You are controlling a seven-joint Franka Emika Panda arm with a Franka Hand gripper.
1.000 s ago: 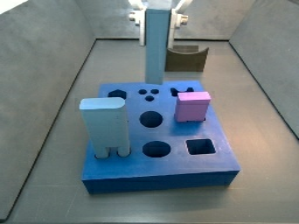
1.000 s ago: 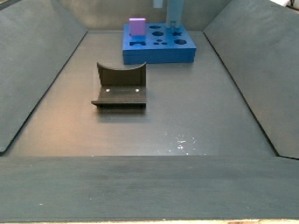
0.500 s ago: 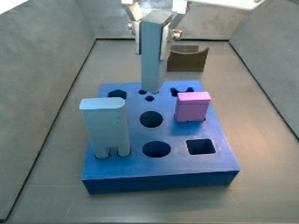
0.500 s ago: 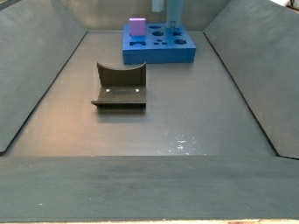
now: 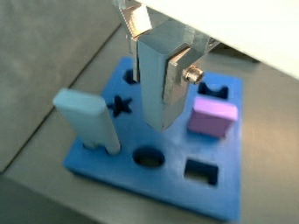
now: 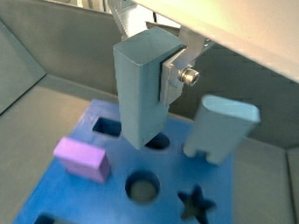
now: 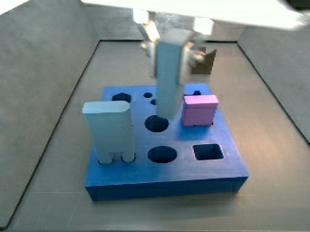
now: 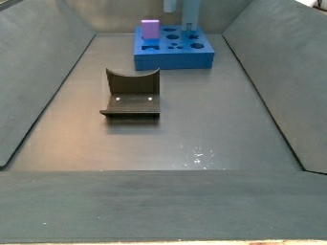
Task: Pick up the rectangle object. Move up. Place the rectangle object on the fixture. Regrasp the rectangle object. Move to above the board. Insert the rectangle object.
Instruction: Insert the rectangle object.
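Forward over the board (image 7: 164,136) the gripper (image 7: 169,50) has travelled since a second ago, from the back edge to above the middle holes. Its fingers (image 6: 177,68) are clamped on the slab (image 7: 169,83), held upright over a round hole (image 7: 157,121). Nearest stands a pale block (image 7: 109,132), then a pink cube (image 7: 198,111). Beyond sits the fixture (image 8: 130,94).

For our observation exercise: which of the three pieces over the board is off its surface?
The rectangle object, clamped upright in the gripper; the round-topped block and pink cube stand on the board.
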